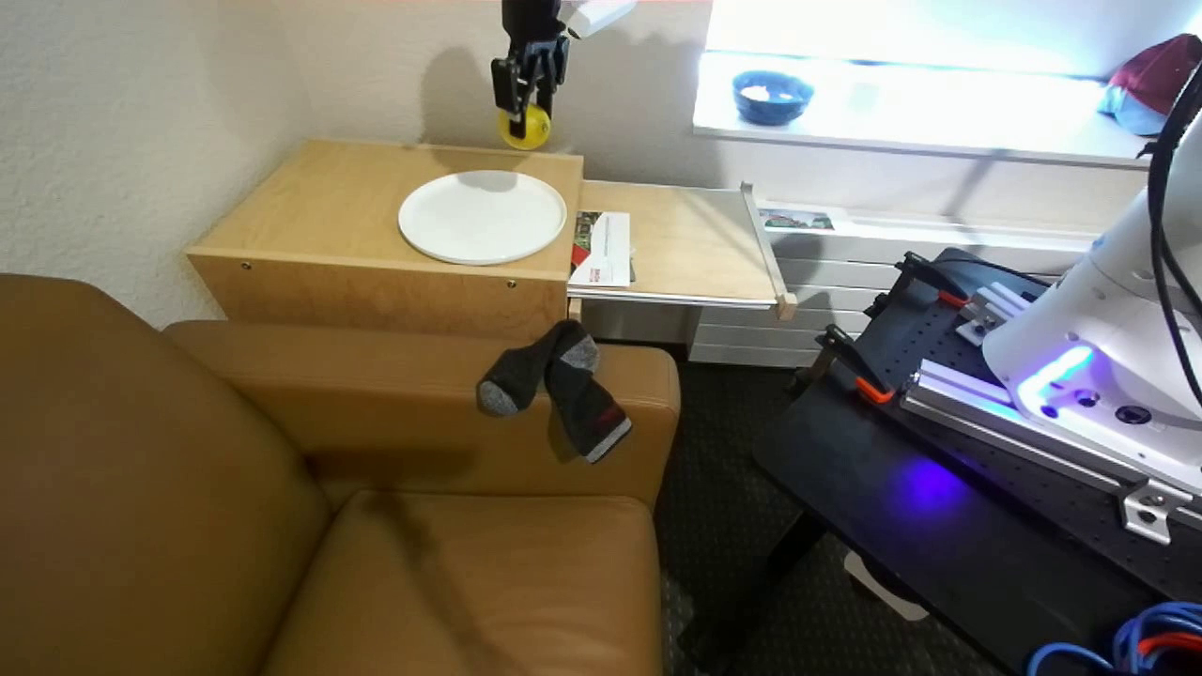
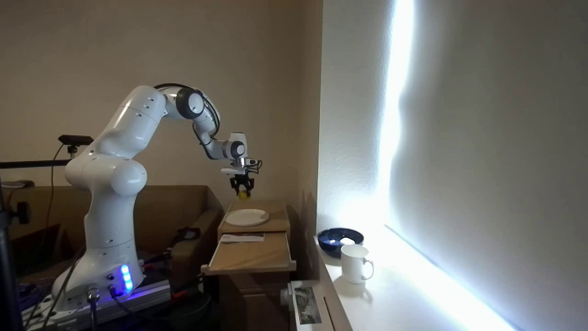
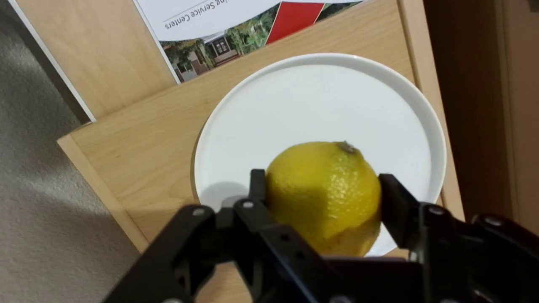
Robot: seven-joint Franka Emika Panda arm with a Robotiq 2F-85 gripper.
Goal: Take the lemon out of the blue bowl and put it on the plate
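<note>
In an exterior view, the gripper (image 1: pixel 531 122) is clasping the lemon (image 1: pixel 537 132) in mid-air, higher than the wooden cabinet (image 1: pixel 347 207) on which the plate (image 1: pixel 484 218) is lying flat. A leaflet (image 1: pixel 606 249) is resting just beside the plate, on the pulled-out shelf (image 1: pixel 690 235); dark socks (image 1: pixel 577 390) are draping over the sofa armrest (image 1: pixel 376 361) nearer me. Well apart, the blue bowl (image 1: pixel 770 111) is sitting on the windowsill (image 1: pixel 911 108).

In an exterior view, I'm also seeing the white arm (image 2: pixel 110 170) reaching out over the cabinet, a gap showing between lemon and plate. A white mug (image 2: pixel 353 264) is standing upright just in front of the blue bowl, hiding a bit of its side.

In the wrist view, the fingertips (image 3: pixel 257 185) are pressing the lemon from both sides, and it is blocking part of the plate. Its stem end is pointing away from the gripper, slanting slightly right. The long axis is seemingly running back from there, though I'm not sure, with the near end partly hidden.
</note>
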